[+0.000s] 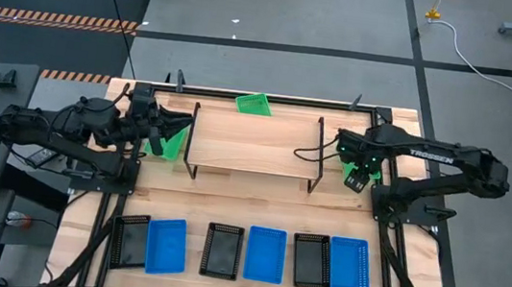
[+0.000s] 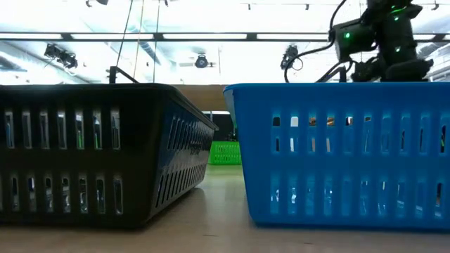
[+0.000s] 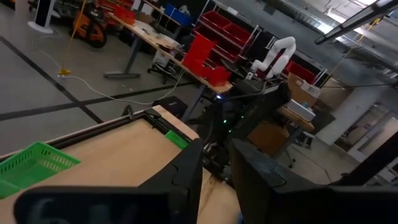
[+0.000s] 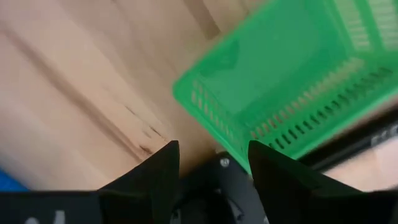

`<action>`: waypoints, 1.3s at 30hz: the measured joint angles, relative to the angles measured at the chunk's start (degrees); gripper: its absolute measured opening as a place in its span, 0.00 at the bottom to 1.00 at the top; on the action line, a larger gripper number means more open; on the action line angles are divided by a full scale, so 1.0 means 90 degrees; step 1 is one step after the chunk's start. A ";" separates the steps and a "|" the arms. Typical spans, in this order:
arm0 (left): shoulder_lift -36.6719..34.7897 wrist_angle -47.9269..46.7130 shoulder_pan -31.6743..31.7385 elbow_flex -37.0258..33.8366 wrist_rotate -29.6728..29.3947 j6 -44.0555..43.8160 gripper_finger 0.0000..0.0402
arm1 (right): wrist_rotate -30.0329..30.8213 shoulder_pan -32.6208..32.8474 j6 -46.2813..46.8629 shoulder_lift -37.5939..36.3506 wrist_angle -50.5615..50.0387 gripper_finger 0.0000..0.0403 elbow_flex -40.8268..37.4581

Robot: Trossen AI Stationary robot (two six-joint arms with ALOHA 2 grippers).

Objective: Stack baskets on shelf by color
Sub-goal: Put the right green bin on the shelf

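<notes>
The shelf (image 1: 253, 148) stands mid-table with a bare plank top. One green basket (image 1: 254, 104) lies at the table's far edge behind it, also seen in the low view (image 2: 225, 152) and the left wrist view (image 3: 31, 165). A second green basket (image 1: 174, 146) lies left of the shelf, partly under my left gripper (image 1: 172, 132), which is open (image 3: 216, 168) with nothing between its fingers. A third green basket (image 1: 353, 176) lies right of the shelf. My right gripper (image 1: 358, 167) hovers over it, open (image 4: 211, 165); the basket (image 4: 292, 81) lies just beyond the fingertips.
Three black and three blue baskets lie side by side along the near edge, from a black one (image 1: 129, 241) to a blue one (image 1: 349, 264); the low view shows a black (image 2: 98, 154) and a blue (image 2: 337, 154) one close up. A black frame (image 1: 271, 96) rims the table.
</notes>
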 joint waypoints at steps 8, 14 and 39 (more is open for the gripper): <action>0.0000 0.0004 -0.0002 0.0000 0.0004 -0.0169 0.24 | -0.0148 -0.0031 0.1483 0.0384 0.0409 0.49 -0.0001; 0.0000 0.0006 -0.0051 0.0000 0.0064 -0.0216 0.24 | -0.0262 -0.0184 0.2693 0.0170 0.0506 0.49 -0.0001; -0.0002 -0.0006 -0.0051 0.0000 0.0526 -0.0622 0.23 | 0.0555 -0.1206 0.5713 -0.1040 0.1696 0.47 -0.0107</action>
